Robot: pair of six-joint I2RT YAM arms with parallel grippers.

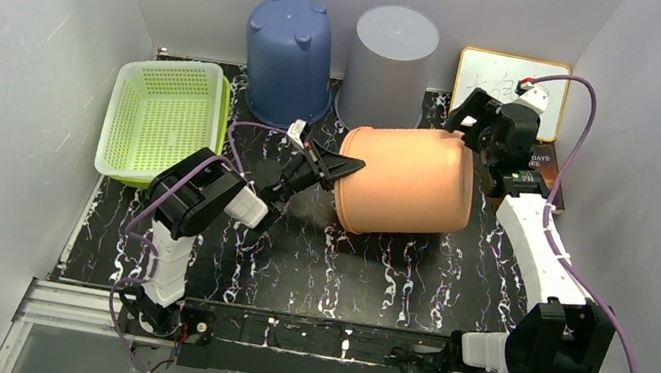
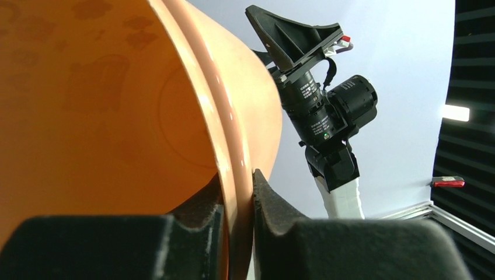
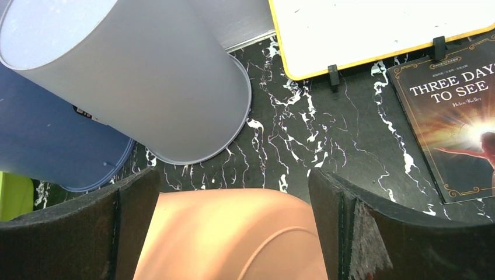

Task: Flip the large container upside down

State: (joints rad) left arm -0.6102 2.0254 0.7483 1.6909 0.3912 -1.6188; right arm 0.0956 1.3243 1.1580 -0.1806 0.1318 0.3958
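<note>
Large container (image 1: 405, 181) is on its side, mid-surface (image 1: 361, 283), slightly right of centre. Long axis runs roughly left-right: mouth faces left toward the left arm, closed base points right. Can't tell if the mouth end is fully down on the surface or slightly lifted.

Look: plain orange plastic, smooth wall, raised band around the rim (image 2: 233, 140). Faint blotchy marks on the inside wall in the left wrist view.

Left end effector (image 1: 325, 167) is pinching the rim, one finger inside the mouth and one outside, pads tight on the lip.

Right end effector (image 1: 479, 120) is spread wide above the base end, not touching. In its wrist view the orange wall (image 3: 233, 239) sits between the two fingers (image 3: 76, 233).

Behind the container: blue bucket (image 1: 287, 58) and grey bucket (image 1: 389, 65), both mouth-down, side by side. Green basket (image 1: 163, 118) far left. Whiteboard (image 1: 511, 80) leans at back right, a book (image 3: 449, 128) lying flat in front of it.
</note>
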